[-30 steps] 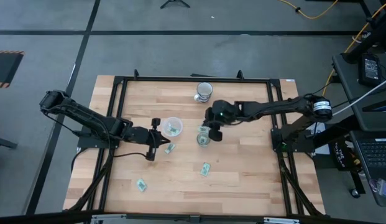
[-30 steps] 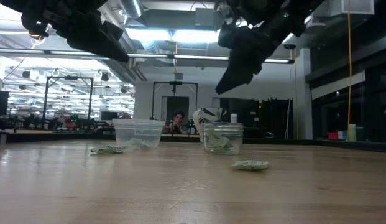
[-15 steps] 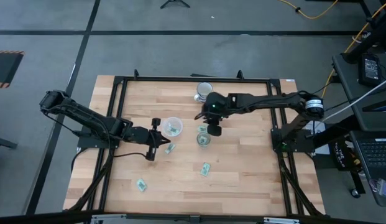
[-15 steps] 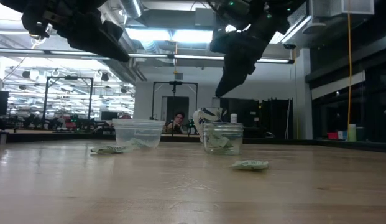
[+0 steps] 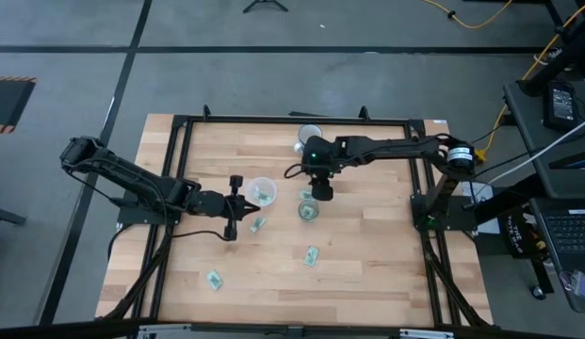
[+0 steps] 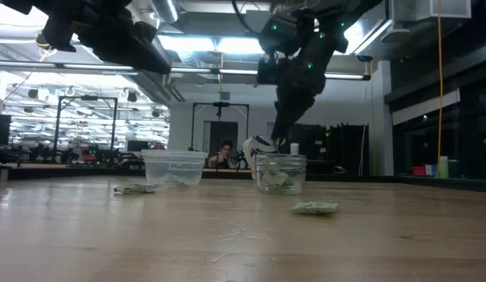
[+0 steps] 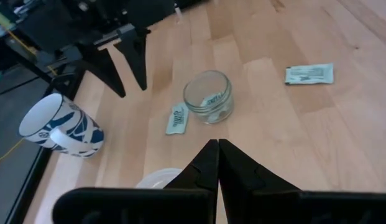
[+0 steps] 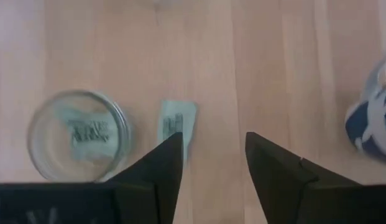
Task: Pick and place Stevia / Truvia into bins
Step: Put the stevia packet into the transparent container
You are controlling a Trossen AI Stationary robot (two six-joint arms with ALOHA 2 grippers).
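Right gripper [image 5: 316, 191] raised above the table [image 5: 367, 254], near the middle of the far half, fingers [image 8: 161, 163] apart with nothing between them. Directly below and just ahead, one green-and-white packet [image 8: 173, 129] flat on the wood, just beside the small glass jar [image 5: 309, 211] and not touching it. Inside the jar, at least one packet [image 8: 86, 130] lying on the bottom. Blue-and-white mug [image 5: 309, 138] close to the far edge, beyond the jar.

Left gripper [image 5: 231, 207] held above the table toward the left side, fingers [image 7: 208, 163] pressed together, empty. Wider plastic cup [image 5: 262, 192] just beside the left gripper, between it and the jar, with a green packet [image 5: 265, 195] inside. Another packet [image 5: 257, 225] on the wood right next to that cup, on the near side.

Two more packets out in the open: one [image 5: 312, 256] near the middle of the table's near half, well apart from the jar; one [image 5: 214, 280] toward the near left corner, well apart from everything else.

Beyond the far edge in the low view, a person [image 6: 224, 154] seated in the room.
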